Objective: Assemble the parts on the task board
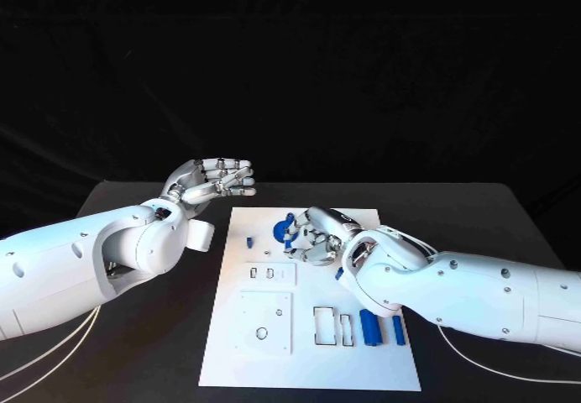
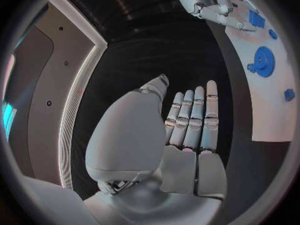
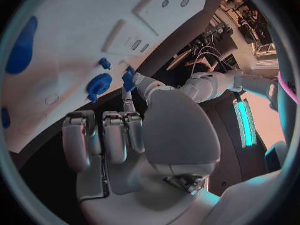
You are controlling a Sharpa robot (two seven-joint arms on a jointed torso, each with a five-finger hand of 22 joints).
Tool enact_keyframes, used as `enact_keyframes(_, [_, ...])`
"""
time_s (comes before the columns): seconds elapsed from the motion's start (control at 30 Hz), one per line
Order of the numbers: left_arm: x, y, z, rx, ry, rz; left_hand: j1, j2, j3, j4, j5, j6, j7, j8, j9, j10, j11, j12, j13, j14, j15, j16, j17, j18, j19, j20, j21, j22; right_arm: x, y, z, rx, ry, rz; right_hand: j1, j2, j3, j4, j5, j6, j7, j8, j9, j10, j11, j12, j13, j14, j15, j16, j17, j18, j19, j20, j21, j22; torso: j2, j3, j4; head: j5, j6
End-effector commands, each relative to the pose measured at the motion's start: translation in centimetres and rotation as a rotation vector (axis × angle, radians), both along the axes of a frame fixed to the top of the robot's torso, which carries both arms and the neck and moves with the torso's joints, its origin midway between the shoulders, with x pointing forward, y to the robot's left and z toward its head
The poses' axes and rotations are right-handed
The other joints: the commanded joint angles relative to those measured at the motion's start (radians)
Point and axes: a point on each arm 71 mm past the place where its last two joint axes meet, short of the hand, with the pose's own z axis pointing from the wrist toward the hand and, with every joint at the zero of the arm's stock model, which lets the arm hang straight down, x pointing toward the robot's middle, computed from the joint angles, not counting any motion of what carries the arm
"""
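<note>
The tabletop [image 1: 145,353] carries the board [image 1: 363,369]. The left hand [image 1: 216,180] is raised beside the board, fingers apart, holding nothing. The right hand [image 1: 317,237] is over the board's far part and pinches a small part [image 3: 129,80] next to the gear [image 2: 264,61]. Two bars [image 1: 381,327] lie near the right edge.

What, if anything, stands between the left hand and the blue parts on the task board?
Nothing visible. The left hand, fingers apart and holding nothing, hovers over bare black table beside the task board. The right hand is over the gear-shaped part, pinching a small blue part.
</note>
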Motion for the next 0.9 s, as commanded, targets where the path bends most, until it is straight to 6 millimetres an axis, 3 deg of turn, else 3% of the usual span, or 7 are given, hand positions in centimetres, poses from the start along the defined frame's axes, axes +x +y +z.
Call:
enact_keyframes(0.03, [0.0,-0.3,0.1,-0.011,-0.001,-0.02,0.008,0.005,0.0,-0.004,-0.004,-0.001,0.013,-0.004,0.0,0.004,0.0,-0.003,0.001,0.005,0.005,-0.007,0.001,0.009,-0.007,0.001,-0.005,-0.001,-0.5,0.6,-0.7,-0.084,0.003,0.011,-0.005,0.006,0.006,-0.003,0.005,0.004,-0.015,0.021,0.021,0.064,-0.008,-0.007,0.209,0.095,-0.007,0.0,0.209,-0.008,0.07,-0.005,0.006,0.226,0.002,0.0017,-0.0011,0.001,-0.004])
enact_keyframes(0.07, [0.0,-0.3,0.1,-0.011,0.0,-0.021,0.008,0.005,0.0,-0.004,-0.004,-0.001,0.013,-0.004,0.0,0.004,0.0,-0.003,0.001,0.005,0.005,-0.007,0.001,0.009,-0.007,0.001,-0.005,-0.001,-0.6,0.8,-0.9,-0.088,0.006,0.014,-0.006,0.005,0.006,-0.004,0.005,0.004,-0.014,0.022,0.021,0.063,-0.008,-0.007,0.208,0.096,-0.007,0.0,0.21,-0.008,0.07,-0.005,0.006,0.226,0.001,0.0018,-0.0007,0.002,-0.01])
enact_keyframes(0.5, [0.0,-0.4,0.0,-0.011,0.002,-0.023,0.007,0.006,0.0,-0.004,-0.004,0.0,0.013,-0.004,0.0,0.005,0.0,-0.003,0.001,0.005,0.005,-0.007,0.002,0.009,-0.008,0.002,-0.005,-0.002,-2.0,2.6,-2.4,-0.11,0.015,0.053,-0.015,-0.001,0.009,-0.006,0.004,0.004,-0.014,0.024,0.022,0.066,-0.008,-0.004,0.211,0.096,-0.007,0.0,0.212,-0.008,0.071,-0.005,0.007,0.227,0.002,0.0017,0.0,0.015,-0.023])
enact_keyframes(0.7, [0.0,-0.3,0.0,-0.011,0.002,-0.023,0.006,0.006,0.0,-0.003,-0.004,0.001,0.013,-0.003,0.001,0.007,0.0,-0.002,0.001,0.006,0.005,-0.007,0.002,0.009,-0.008,0.002,-0.005,-0.002,-2.2,2.8,-2.7,-0.113,0.012,0.059,-0.018,-0.003,0.009,-0.006,0.004,0.004,-0.014,0.024,0.023,0.065,-0.008,-0.005,0.21,0.096,-0.007,0.0,0.212,-0.009,0.073,-0.005,0.009,0.229,0.002,0.0019,-0.0024,0.02,-0.024])
enact_keyframes(0.9, [-0.1,-0.3,0.0,-0.01,0.003,-0.023,0.006,0.006,0.0,-0.003,-0.005,0.002,0.013,-0.003,0.001,0.008,-0.001,-0.002,0.001,0.007,0.005,-0.007,0.003,0.01,-0.008,0.002,-0.005,-0.002,-2.2,2.8,-2.9,-0.122,0.016,0.065,-0.027,-0.01,0.01,-0.007,0.003,0.003,-0.014,0.025,0.023,0.065,-0.007,-0.005,0.21,0.096,-0.006,0.0,0.211,-0.009,0.074,-0.005,0.01,0.23,0.002,0.0017,-0.0003,0.019,-0.027])
